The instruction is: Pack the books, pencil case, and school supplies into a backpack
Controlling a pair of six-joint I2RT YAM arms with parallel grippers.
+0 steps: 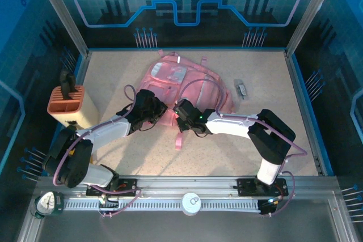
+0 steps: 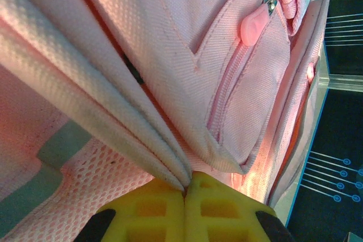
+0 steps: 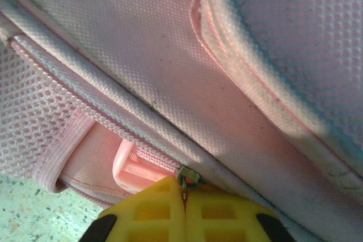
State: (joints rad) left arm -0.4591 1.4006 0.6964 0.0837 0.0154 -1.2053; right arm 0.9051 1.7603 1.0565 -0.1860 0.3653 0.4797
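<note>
The pink backpack (image 1: 190,80) lies flat in the middle of the table. My left gripper (image 1: 154,110) is at its near left edge. In the left wrist view its yellow fingers (image 2: 148,208) are shut on a folded fabric edge of the backpack (image 2: 170,60), and the gripper (image 2: 184,185) pinches the fold. My right gripper (image 1: 182,115) is at the near edge, beside the left one. It (image 3: 185,186) is shut on a metal zip slider (image 3: 190,178) on the backpack's seam (image 3: 170,72). The books and the pencil case are out of view.
An orange slotted holder (image 1: 67,103) with a dark tool in it stands at the left edge. A small grey object (image 1: 242,88) lies right of the backpack. A pink strap (image 1: 179,139) trails toward the near side. A white round cap (image 1: 191,203) sits on the front rail.
</note>
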